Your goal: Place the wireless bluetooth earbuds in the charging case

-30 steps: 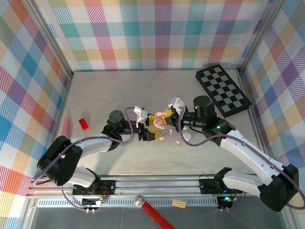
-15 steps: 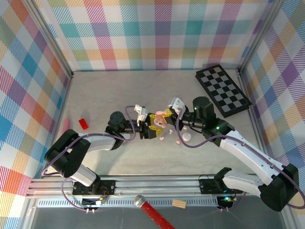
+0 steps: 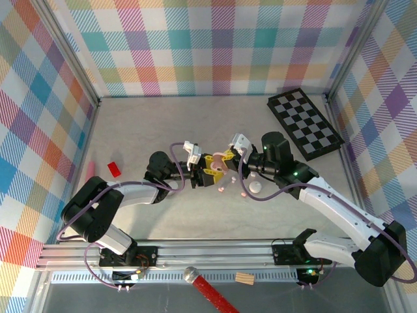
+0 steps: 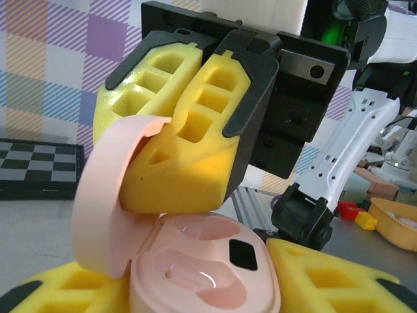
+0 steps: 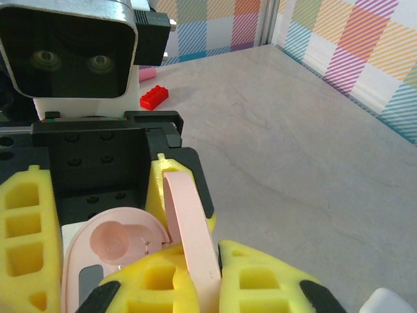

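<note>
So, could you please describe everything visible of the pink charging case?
The pink charging case is glossy pale-pink plastic, hinged open. Its lid stands up, pinched by the right pincer. Two moulded wells in the base look empty, beside a small dark rectangle. The left pincer flanks the base with yellow pads.
</note>
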Action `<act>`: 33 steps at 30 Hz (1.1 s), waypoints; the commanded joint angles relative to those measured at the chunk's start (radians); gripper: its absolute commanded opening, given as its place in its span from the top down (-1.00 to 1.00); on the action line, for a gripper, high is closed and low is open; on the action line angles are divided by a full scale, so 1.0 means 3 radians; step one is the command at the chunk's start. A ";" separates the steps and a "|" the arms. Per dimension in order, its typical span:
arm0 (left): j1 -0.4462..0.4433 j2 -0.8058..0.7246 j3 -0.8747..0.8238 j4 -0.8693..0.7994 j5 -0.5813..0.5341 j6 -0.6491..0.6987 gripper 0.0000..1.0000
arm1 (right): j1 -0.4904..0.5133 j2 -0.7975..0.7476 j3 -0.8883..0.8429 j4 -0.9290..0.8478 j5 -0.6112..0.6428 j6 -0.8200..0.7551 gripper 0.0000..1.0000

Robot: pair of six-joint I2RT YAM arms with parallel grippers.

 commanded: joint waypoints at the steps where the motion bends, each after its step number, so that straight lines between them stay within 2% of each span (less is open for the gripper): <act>1: 0.0021 0.0030 0.0061 0.0180 0.0092 0.0038 0.13 | 0.0019 0.0003 0.0049 0.0009 -0.0009 -0.0021 1.00; 4: 0.0021 0.0030 0.0046 0.0184 0.0101 0.0070 0.10 | 0.0016 0.0001 0.0053 0.0011 -0.0004 0.0009 1.00; 7: 0.0021 0.0005 0.0025 0.0178 0.0095 0.0098 -0.10 | 0.0019 -0.0002 0.0065 0.0011 0.0006 0.0045 1.00; 17: 0.0021 -0.0056 -0.0061 0.0178 0.0114 0.0250 -0.17 | 0.0018 0.0046 0.0092 -0.0021 0.0054 0.0143 1.00; 21: 0.0021 -0.0055 -0.0062 0.0166 0.0103 0.0256 -0.12 | 0.0019 0.0080 0.0114 -0.0045 0.0008 0.0135 1.00; 24: 0.0022 -0.0046 -0.0057 0.0166 0.0109 0.0261 0.02 | 0.0019 0.0091 0.0124 -0.0040 0.0028 0.0157 1.00; 29: 0.0021 -0.0036 -0.0059 0.0169 0.0129 0.0292 0.13 | 0.0018 0.0106 0.0155 -0.0087 0.0034 0.0165 1.00; 33: 0.0022 -0.0039 -0.0057 0.0168 0.0113 0.0292 0.15 | 0.0017 0.0090 0.0140 -0.0072 0.0014 0.0157 1.00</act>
